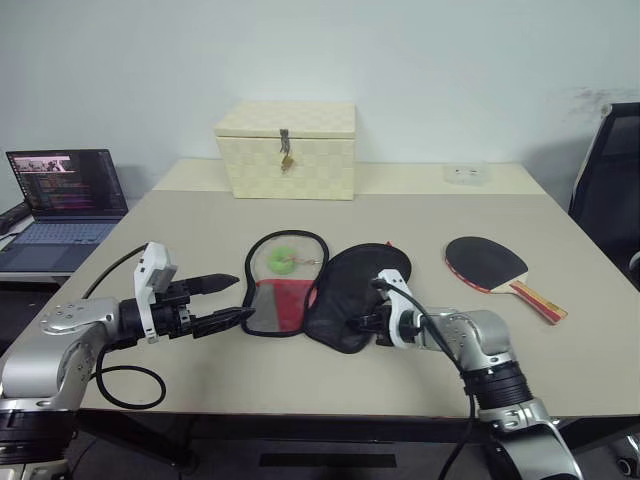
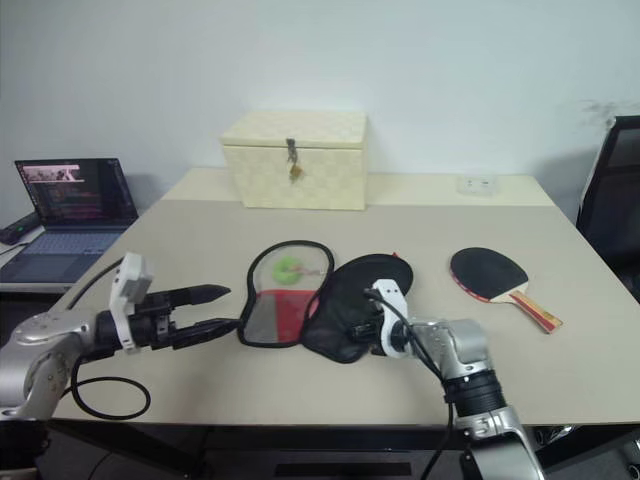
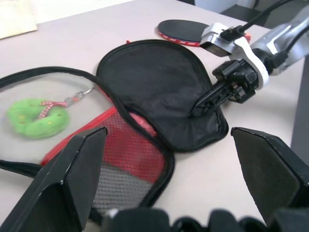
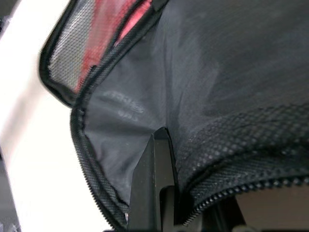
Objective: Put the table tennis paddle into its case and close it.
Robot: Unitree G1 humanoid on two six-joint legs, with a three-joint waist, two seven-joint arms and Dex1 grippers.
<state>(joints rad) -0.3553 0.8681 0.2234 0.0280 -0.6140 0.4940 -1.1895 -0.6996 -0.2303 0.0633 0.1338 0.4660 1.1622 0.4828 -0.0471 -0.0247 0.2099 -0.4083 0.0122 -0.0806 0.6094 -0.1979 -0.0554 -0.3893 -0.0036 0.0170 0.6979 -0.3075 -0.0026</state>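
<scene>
The case (image 1: 290, 285) lies unzipped and spread flat mid-table. Its left half shows mesh, a red panel and a green pull (image 1: 281, 261); its black flap (image 3: 159, 87) is folded out to the right. My right gripper (image 1: 358, 325) is shut on the near edge of that black flap, with fabric pinched against its fingers (image 4: 154, 179). My left gripper (image 1: 235, 300) is open, level with the table, just off the case's left edge and touching nothing. The table tennis paddle (image 1: 490, 265) lies black face up to the right of the case, handle toward the table's right edge.
A cream woven box (image 1: 288, 148) with a metal latch stands at the back. An open laptop (image 1: 65, 200) sits on a lower surface to the left. A black chair (image 1: 610, 190) stands at the right. A small clear item (image 1: 465, 174) lies far back.
</scene>
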